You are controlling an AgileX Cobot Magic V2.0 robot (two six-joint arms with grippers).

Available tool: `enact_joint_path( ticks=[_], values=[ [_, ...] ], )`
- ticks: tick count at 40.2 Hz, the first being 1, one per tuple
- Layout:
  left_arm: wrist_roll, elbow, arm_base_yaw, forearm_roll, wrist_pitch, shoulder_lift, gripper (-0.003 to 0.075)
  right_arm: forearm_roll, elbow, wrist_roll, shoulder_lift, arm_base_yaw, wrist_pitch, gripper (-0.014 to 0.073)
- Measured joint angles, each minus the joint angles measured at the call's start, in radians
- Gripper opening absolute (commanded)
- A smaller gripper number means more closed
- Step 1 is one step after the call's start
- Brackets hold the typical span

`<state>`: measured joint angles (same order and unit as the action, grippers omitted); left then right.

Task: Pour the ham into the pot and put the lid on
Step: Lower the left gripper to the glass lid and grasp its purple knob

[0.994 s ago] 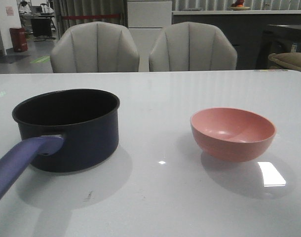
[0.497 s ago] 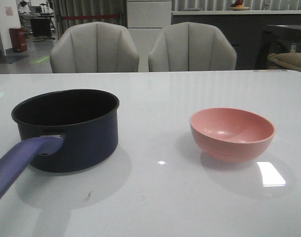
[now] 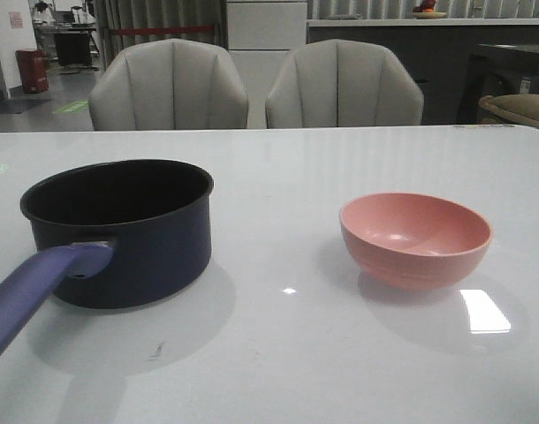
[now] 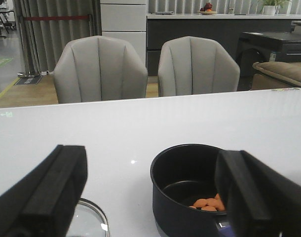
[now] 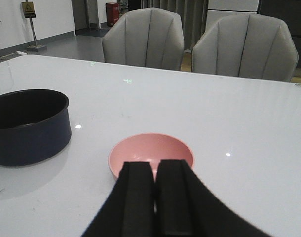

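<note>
The dark navy pot (image 3: 119, 231) stands on the left of the table, its purple-blue handle (image 3: 35, 296) pointing toward the near edge. In the left wrist view the ham (image 4: 207, 203) lies as orange chunks on the pot's (image 4: 182, 185) floor. The glass lid (image 4: 89, 220) with its metal rim lies flat on the table beside the pot; its knob is hidden. My left gripper (image 4: 150, 158) is open, and its fingers frame the lid and pot from behind. My right gripper (image 5: 155, 167) is shut on nothing, just short of the empty pink bowl (image 5: 151, 150). Neither gripper shows in the front view.
The pink bowl (image 3: 416, 238) sits on the table's right half, about a pot's width from the pot. Two grey chairs (image 3: 252, 84) stand behind the far table edge. The white tabletop (image 3: 278, 353) is glossy with light reflections.
The pink bowl has stayed still and level. The pot has not moved, and no arm entered the front view.
</note>
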<state>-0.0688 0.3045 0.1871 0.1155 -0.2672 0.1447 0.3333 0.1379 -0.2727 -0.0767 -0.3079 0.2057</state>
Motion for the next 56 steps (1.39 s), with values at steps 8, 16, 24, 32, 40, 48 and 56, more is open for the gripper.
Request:
enact_joint_path(
  ticks=[8, 16, 24, 32, 40, 48, 56],
  values=[
    [0.000, 0.068, -0.002, 0.000, -0.046, 0.068, 0.0577, 0.000, 0.000, 0.000, 0.000, 0.000, 0.000, 0.0148],
    [0.000, 0.178, -0.038, 0.000, -0.091, 0.229, 0.0608, 0.000, 0.000, 0.000, 0.000, 0.000, 0.000, 0.0148],
    [0.020, 0.308, -0.121, 0.000, -0.226, 0.440, 0.0709, 0.000, 0.000, 0.000, 0.000, 0.000, 0.000, 0.0148],
    [0.035, 0.427, -0.219, 0.000, -0.334, 0.660, 0.0709, 0.002, 0.000, 0.000, 0.000, 0.000, 0.000, 0.0148],
    [0.045, 0.509, -0.258, 0.000, -0.381, 0.864, 0.0709, 0.002, 0.000, 0.000, 0.000, 0.000, 0.000, 0.0148],
    [0.088, 0.589, -0.323, 0.007, -0.453, 1.068, 0.0709, 0.002, 0.000, 0.000, 0.000, 0.000, 0.000, 0.0148],
    [0.096, 0.678, -0.368, 0.011, -0.527, 1.245, 0.0708, 0.002, 0.000, 0.000, 0.000, 0.000, 0.000, 0.0148]
  ],
)
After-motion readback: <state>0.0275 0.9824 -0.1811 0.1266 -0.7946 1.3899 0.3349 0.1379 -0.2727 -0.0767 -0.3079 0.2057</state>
